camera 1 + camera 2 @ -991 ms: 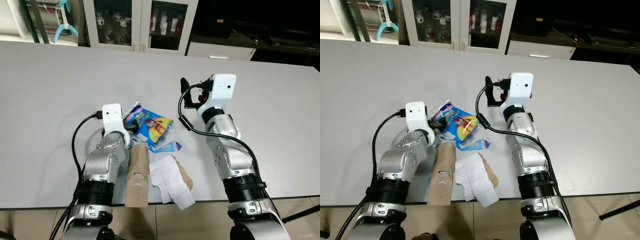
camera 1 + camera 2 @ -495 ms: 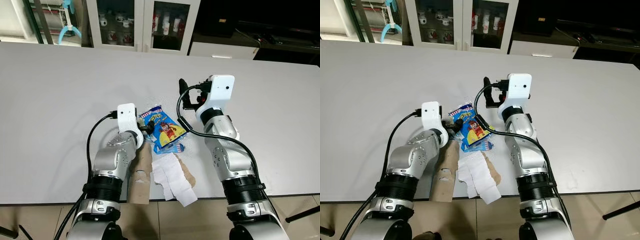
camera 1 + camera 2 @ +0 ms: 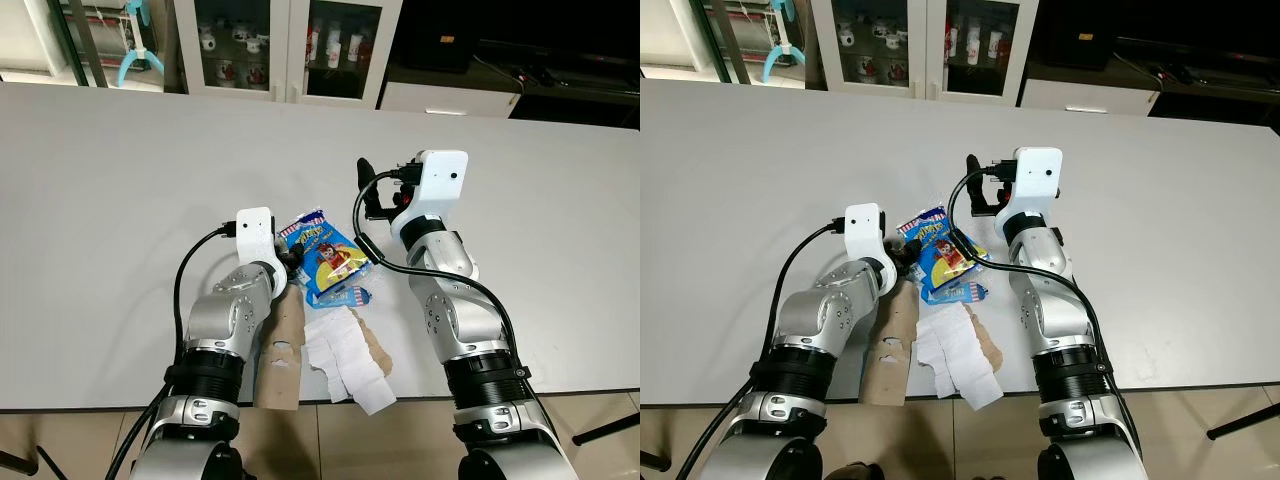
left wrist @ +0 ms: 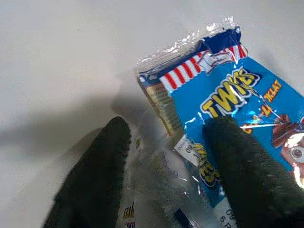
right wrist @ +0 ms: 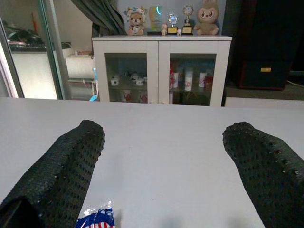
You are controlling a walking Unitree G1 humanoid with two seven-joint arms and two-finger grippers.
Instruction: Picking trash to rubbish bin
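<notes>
Two head views show a grey counter [image 3: 120, 170] with both arms over it. Left end effector [image 3: 291, 262] sits at the edge of a blue snack wrapper [image 3: 328, 253]. Nearer the counter's front edge lie a brown cardboard strip [image 3: 281, 350] and crumpled white paper [image 3: 340, 362]. Right end effector [image 3: 368, 190] is raised beyond the wrapper, apart from it.

Left wrist view adds the grasp detail: two black fingers [image 4: 90, 175] stand spread, straddling the wrapper's clear crimped end, one finger over the blue print.

Right wrist view adds that its fingers [image 5: 61, 166] are spread wide with nothing between them, a white glass-door cabinet [image 5: 161, 71] behind.

Since one second ago, the left arm has moved rightward and the wrapper has shifted rightward; in the last half second little has changed.
</notes>
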